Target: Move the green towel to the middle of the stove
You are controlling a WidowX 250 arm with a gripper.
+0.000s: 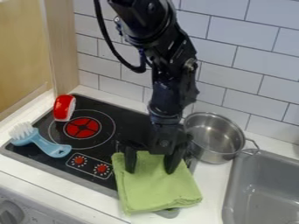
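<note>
At the front-right stove [125, 118] corner, the green towel [156, 188] is overhung at its rear by the widely spread, seemingly empty gripper [151, 171].

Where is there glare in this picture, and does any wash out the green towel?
In the camera view, bright highlights on the metal pot, small glints on the black arm; no glare washes out the green towel.

I see a soft, matt cloth towel [156, 189], a shiny metal pot [211, 139], a smooth, glossy black stove [125, 127] and shiny wall tiles [245, 48].
</note>
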